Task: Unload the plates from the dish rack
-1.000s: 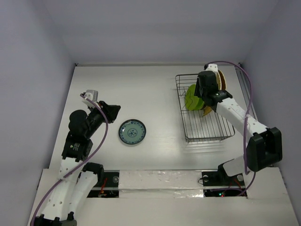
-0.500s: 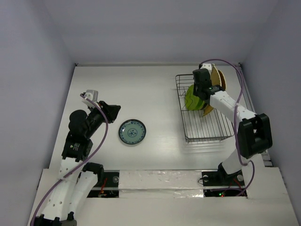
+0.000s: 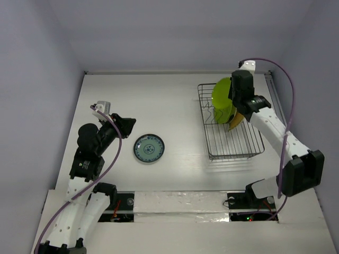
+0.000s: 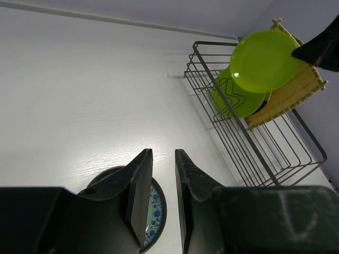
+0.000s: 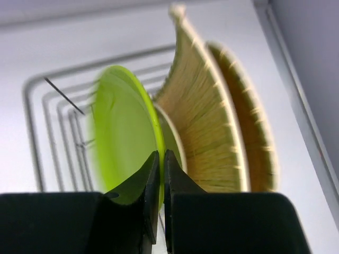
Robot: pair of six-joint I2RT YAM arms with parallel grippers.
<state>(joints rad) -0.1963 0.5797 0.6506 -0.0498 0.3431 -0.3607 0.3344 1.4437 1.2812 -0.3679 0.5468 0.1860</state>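
Note:
My right gripper (image 3: 233, 98) (image 5: 161, 156) is shut on the rim of a lime-green plate (image 3: 222, 93) (image 5: 124, 143) and holds it on edge above the dish rack (image 3: 235, 148) (image 4: 254, 153). A second lime-green plate (image 4: 241, 100) stands in the rack below it. Two yellow ribbed plates (image 5: 204, 121) (image 4: 299, 90) lean at the rack's far end; a pale round rim shows between them and the held plate. A blue-green patterned plate (image 3: 149, 148) (image 4: 154, 209) lies flat on the table. My left gripper (image 3: 127, 123) (image 4: 163, 154) is open and empty above that plate.
The white table (image 3: 169, 100) is walled on three sides. A rail (image 3: 275, 98) runs along the right edge just beside the rack. The right arm's purple cable (image 3: 283, 79) arcs over the rack's right side.
My right gripper has lifted the lime-green plate up out of the rack's prongs and swung toward the right. The left arm and the blue-green plate have not moved.

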